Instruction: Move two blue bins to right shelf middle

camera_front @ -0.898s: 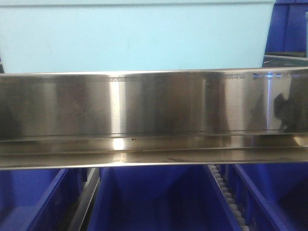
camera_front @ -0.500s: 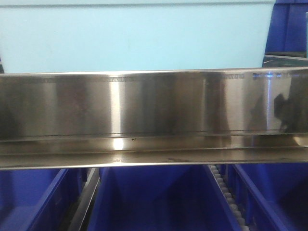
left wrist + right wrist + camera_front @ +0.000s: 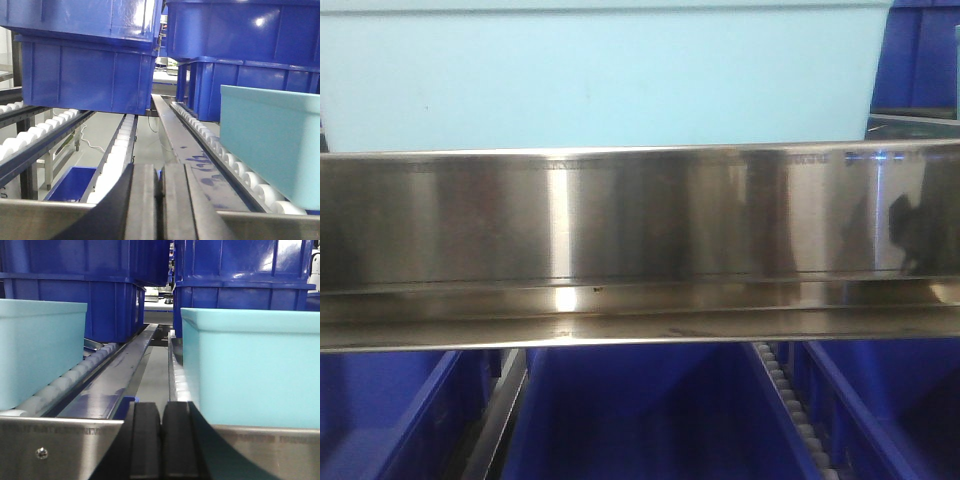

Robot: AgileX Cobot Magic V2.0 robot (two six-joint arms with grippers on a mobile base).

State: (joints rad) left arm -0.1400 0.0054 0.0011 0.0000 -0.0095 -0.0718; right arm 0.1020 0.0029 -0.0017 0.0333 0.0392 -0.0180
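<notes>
Two pale cyan bins are sitting on the shelf's roller lanes at its front edge, just behind the steel front rail [image 3: 60, 440]. In the R wrist view the left cyan bin [image 3: 40, 350] is resting on a roller track [image 3: 65, 382]. The right cyan bin [image 3: 250, 370] is standing beside it across a bare gap, not touching. L wrist view is showing one cyan bin [image 3: 270, 140] on rollers at right; can't tell which of the two. Front cam is showing a cyan bin wall [image 3: 600, 80] above the rail, w/ dark blue bins [image 3: 640, 410] on the level below. More dark blue bins are sitting stacked further back on the lanes. L gripper [image 3: 160, 172] and R gripper [image 3: 161, 410] are both pointing over the front rail, jaws pressed together, holding nothing.
</notes>
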